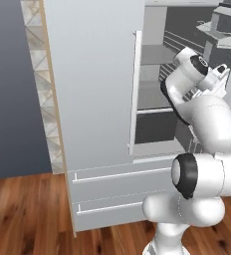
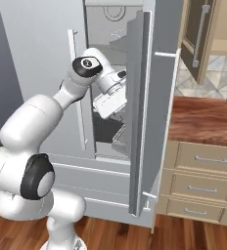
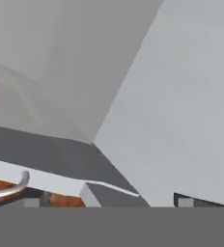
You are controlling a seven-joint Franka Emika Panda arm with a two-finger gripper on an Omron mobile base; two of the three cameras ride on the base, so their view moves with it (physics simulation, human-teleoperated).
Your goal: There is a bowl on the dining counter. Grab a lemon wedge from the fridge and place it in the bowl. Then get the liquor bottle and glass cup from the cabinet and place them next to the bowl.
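Reaching: white arm (image 2: pixel 47 112) rises from the base and stretches forward into the open right half of the fridge (image 1: pixel 95 89).
Gripper: the hand (image 2: pixel 108 95) sits inside the fridge opening, level with the middle shelves; its fingertips are hidden from both base cameras, and going by how wide the jaws stand, they are spread apart with nothing seen between them.
Fridge look: tall, pale grey, flat-fronted, standing upright on the wood floor (image 1: pixel 28 214), its long axis vertical.
Left door: closed, with a long white handle (image 1: pixel 134 94) running up and down its inner edge.
Right door: swung out toward the camera, seen edge-on in the right base view (image 2: pixel 140 122).
Drawers: two wide drawers (image 1: pixel 117 191) stacked below the doors, each with a thin horizontal white handle.
Interior: grey shelves (image 1: pixel 155 107) stepped one above another, dark at the back; their contents cannot be made out.
Beside the fridge: a wood-topped counter (image 2: pixel 203 119) with beige drawers (image 2: pixel 203 173) touches its right side.
Hand camera: plain grey inner walls (image 3: pixel 172 96) meeting at an angle.
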